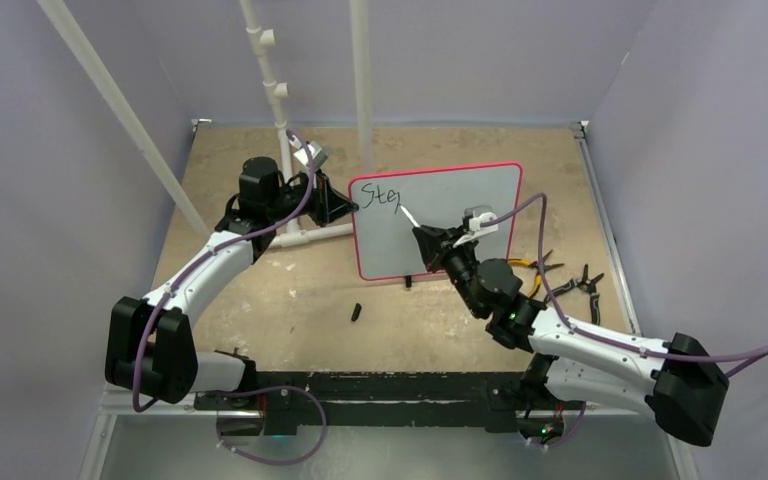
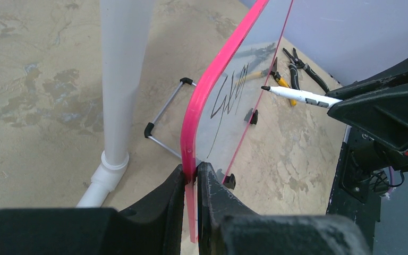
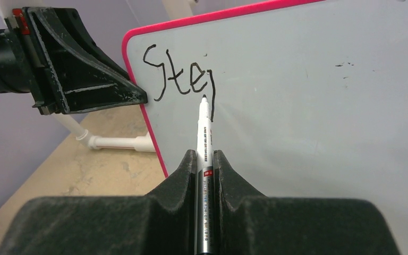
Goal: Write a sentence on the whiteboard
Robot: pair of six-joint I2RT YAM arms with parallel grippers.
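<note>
The whiteboard (image 1: 460, 195) stands tilted on the table, pink frame around it. My left gripper (image 1: 352, 208) is shut on its left edge; the pink rim (image 2: 212, 85) runs between the left gripper's (image 2: 191, 170) fingers. The sentence (image 3: 178, 77) reads "Ste" plus one downstroke, at the board's top left (image 1: 380, 195). My right gripper (image 3: 205, 154) is shut on a white marker (image 3: 204, 127), pointing up at the board (image 3: 308, 106). The black tip sits right beside the last downstroke; contact cannot be told. From the left wrist, the marker (image 2: 297, 95) reaches in from the right.
A white pipe stand (image 1: 290, 150) rises behind the left gripper. Pliers (image 1: 580, 285) and a yellow-handled tool (image 1: 535, 265) lie to the right of the board. A small black cap (image 1: 356, 312) lies on the table in front. The board's wire leg (image 2: 164, 114) juts out behind.
</note>
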